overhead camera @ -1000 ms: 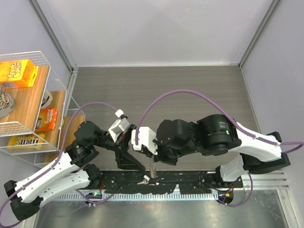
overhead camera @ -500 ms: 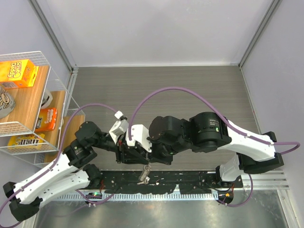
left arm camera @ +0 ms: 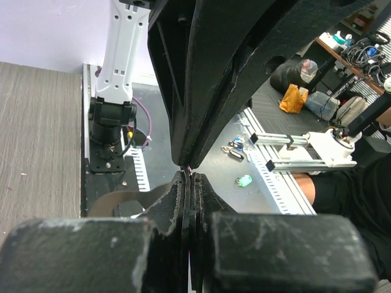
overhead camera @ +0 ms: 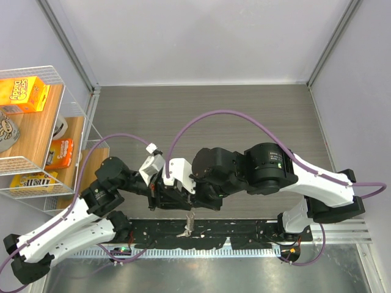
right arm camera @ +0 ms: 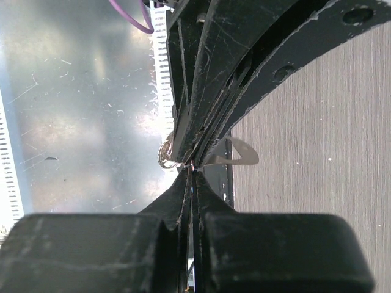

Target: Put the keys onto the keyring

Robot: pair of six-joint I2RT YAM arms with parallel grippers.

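Both grippers meet tip to tip over the table's near edge. In the top view a small silver bunch, the keys (overhead camera: 189,223), hangs just below them. My left gripper (left arm camera: 189,177) is shut, its tips pressed against the right arm's fingers (left arm camera: 208,91). My right gripper (right arm camera: 192,170) is shut too, with a thin sliver of metal at its tips. In the right wrist view the silver keyring (right arm camera: 165,154) shows as a loop beside the left arm's fingers (right arm camera: 201,91). A flat key blade (right arm camera: 239,152) sticks out on the other side. What lies inside the jaws is hidden.
A wire shelf (overhead camera: 79,116) with snack boxes stands at the far left. The arms' black base rail (overhead camera: 238,235) runs along the near edge, with a metal sheet (overhead camera: 201,274) below it. Purple cables (overhead camera: 220,114) arc over the wooden tabletop (overhead camera: 208,110).
The left gripper has shut and closed in on the right gripper's tips. The right arm shifted left, and the hanging silver bunch moved with it.
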